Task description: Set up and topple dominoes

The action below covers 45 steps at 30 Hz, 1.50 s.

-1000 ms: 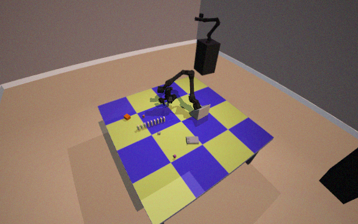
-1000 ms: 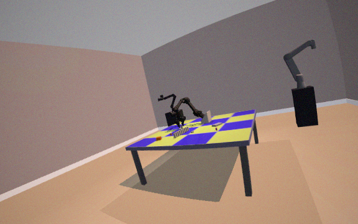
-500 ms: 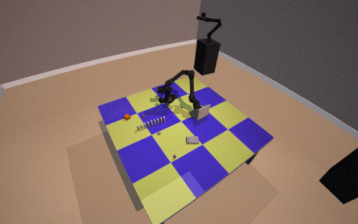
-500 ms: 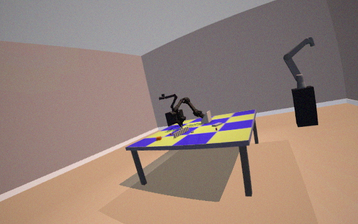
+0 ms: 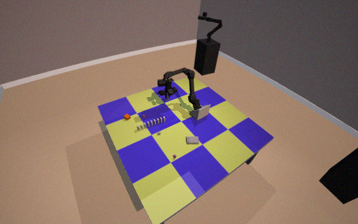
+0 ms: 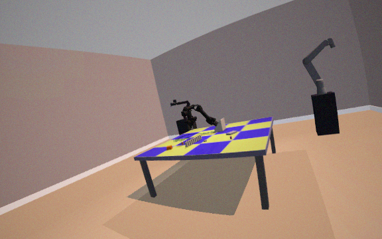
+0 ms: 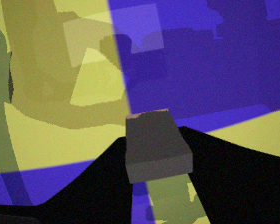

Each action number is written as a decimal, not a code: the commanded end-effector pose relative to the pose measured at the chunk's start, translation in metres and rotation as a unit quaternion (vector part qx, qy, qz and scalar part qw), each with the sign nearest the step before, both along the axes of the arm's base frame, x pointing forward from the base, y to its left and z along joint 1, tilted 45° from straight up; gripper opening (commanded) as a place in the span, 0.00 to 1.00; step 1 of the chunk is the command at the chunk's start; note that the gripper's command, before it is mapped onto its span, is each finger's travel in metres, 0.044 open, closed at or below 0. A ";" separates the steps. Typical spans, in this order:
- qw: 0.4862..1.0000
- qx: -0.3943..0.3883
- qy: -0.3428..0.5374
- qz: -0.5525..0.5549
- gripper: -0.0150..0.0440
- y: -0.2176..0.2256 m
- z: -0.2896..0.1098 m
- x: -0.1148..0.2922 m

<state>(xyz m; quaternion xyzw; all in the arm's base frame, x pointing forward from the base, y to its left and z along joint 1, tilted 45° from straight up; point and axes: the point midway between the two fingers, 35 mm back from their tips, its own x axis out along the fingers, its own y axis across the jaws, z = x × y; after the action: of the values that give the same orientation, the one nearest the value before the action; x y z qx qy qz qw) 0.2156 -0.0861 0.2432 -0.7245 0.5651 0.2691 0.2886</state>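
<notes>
Several pale dominoes (image 5: 151, 123) (image 6: 193, 141) stand upright in an evenly spaced row. My gripper (image 5: 167, 99) (image 7: 152, 140) is behind the row's right end in the top view, away from the row. It is shut on a grey domino (image 7: 158, 145), with one black finger on each side in the wrist view. The domino's lower end is hard to see in the top and exterior views, so I cannot tell whether it touches the table. The row is not visible in the wrist view.
An orange block (image 5: 127, 117) (image 6: 169, 147) and a small red cube (image 5: 143, 116) lie near the row. A small grey piece (image 5: 158, 133) lies in front. A grey box (image 5: 192, 140), a magenta cube (image 5: 174, 156) and an upright pale panel (image 5: 203, 112) are farther right.
</notes>
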 end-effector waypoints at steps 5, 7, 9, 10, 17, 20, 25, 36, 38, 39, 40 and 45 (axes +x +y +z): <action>1.000 -0.004 -0.014 0.015 0.44 0.021 0.031 -0.014; 0.999 0.010 -0.044 -0.021 0.44 0.028 0.027 -0.006; 0.993 0.030 -0.088 -0.076 0.44 0.038 0.020 0.007; 0.988 0.040 -0.109 -0.103 0.44 0.043 0.016 0.012; 0.921 0.094 -0.251 -0.283 0.44 0.086 -0.016 0.048; 0.878 0.111 -0.305 -0.351 0.44 0.107 -0.033 0.059; 0.781 0.127 -0.401 -0.461 0.44 0.137 -0.059 0.072; 0.673 0.133 -0.483 -0.544 0.44 0.160 -0.082 0.080; 0.673 0.133 -0.483 -0.544 0.44 0.160 -0.082 0.080; 0.673 0.133 -0.483 -0.544 0.44 0.160 -0.082 0.080; 0.673 0.133 -0.483 -0.544 0.44 0.160 -0.082 0.080; 0.673 0.134 -0.483 -0.544 0.44 0.158 -0.084 0.081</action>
<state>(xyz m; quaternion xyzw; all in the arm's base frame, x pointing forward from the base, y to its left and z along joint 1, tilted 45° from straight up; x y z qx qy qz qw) 0.2944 0.0718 0.1600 -0.2777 0.6007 -0.2497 0.7069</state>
